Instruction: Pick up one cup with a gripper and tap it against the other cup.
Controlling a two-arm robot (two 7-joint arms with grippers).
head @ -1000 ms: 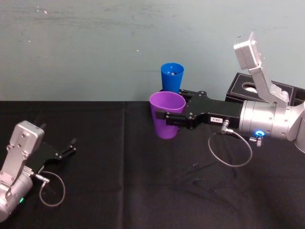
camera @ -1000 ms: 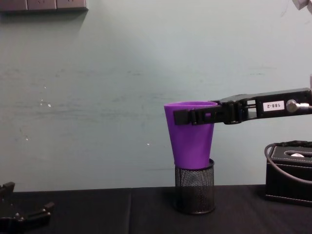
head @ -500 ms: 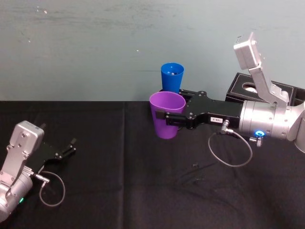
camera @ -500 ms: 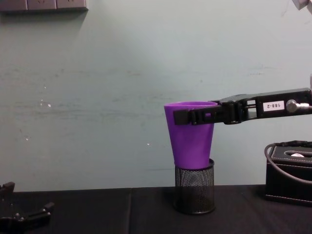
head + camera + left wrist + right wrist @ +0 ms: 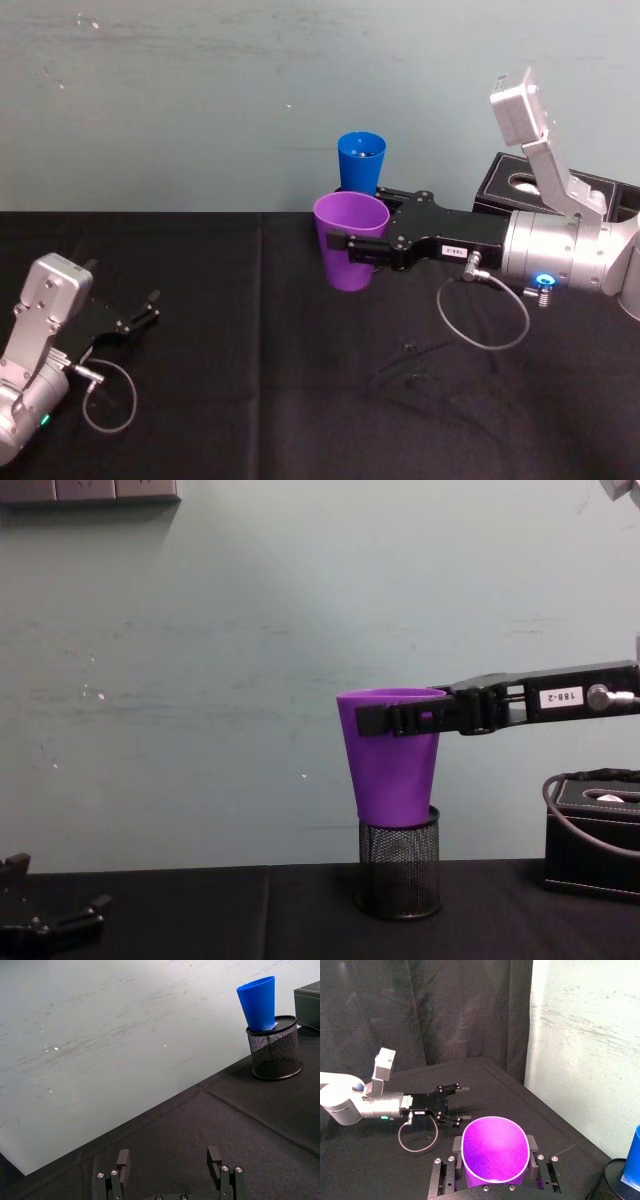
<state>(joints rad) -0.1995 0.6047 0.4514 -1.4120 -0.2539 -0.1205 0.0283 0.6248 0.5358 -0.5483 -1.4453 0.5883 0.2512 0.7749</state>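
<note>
Head view: the purple cup (image 5: 350, 245), a smooth plastic tumbler tapering to its base, hangs upright above the matte black tablecloth (image 5: 250, 390). The right gripper (image 5: 352, 241) has its long slim black fingers clamped on the cup just under the rim. The blue cup (image 5: 360, 165), smooth and narrower, stands behind it near the pale, scuffed wall. A glossy black box (image 5: 520, 185) sits at the back right. The left gripper (image 5: 138, 312) lies low at the near left, with wide bare cloth between it and the cups.

Left wrist view: the left gripper's fingers are spread wide with nothing between them. The blue cup stands on a black wire-mesh cylinder (image 5: 275, 1052) near the cloth's back edge by the wall.

Right wrist view: the purple cup's round mouth sits snugly between the two fingers. The blue cup shows at the frame's edge, apart from it.

Chest view: the purple cup's base hangs level with the mesh cylinder's rim, clear of the table, with open air to its left.
</note>
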